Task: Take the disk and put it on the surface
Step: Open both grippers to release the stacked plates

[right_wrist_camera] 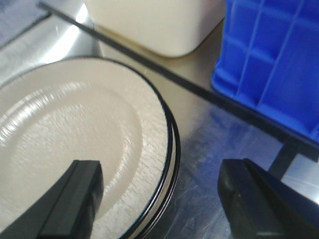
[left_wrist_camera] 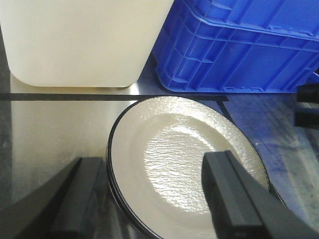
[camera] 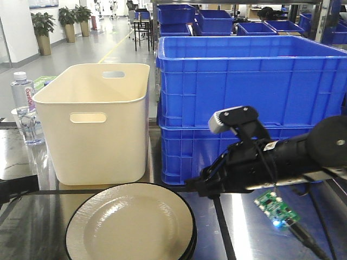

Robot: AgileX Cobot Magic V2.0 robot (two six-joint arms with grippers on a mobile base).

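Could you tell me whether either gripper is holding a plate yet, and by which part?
Nothing is held: left gripper and right gripper are open over the plates.

— Anything readable here?

— Only one label, and barely. The water bottle (camera: 24, 108), far off to the side of the right gripper (camera: 198, 187) beyond the cream bin (camera: 95, 127), carries a white wrapper with red lettering. The letters are too small and blurred to spell out.

— The blue crates (camera: 252, 103) or the circuit board (camera: 277, 210) just below that gripper?

— No legible marks on either.
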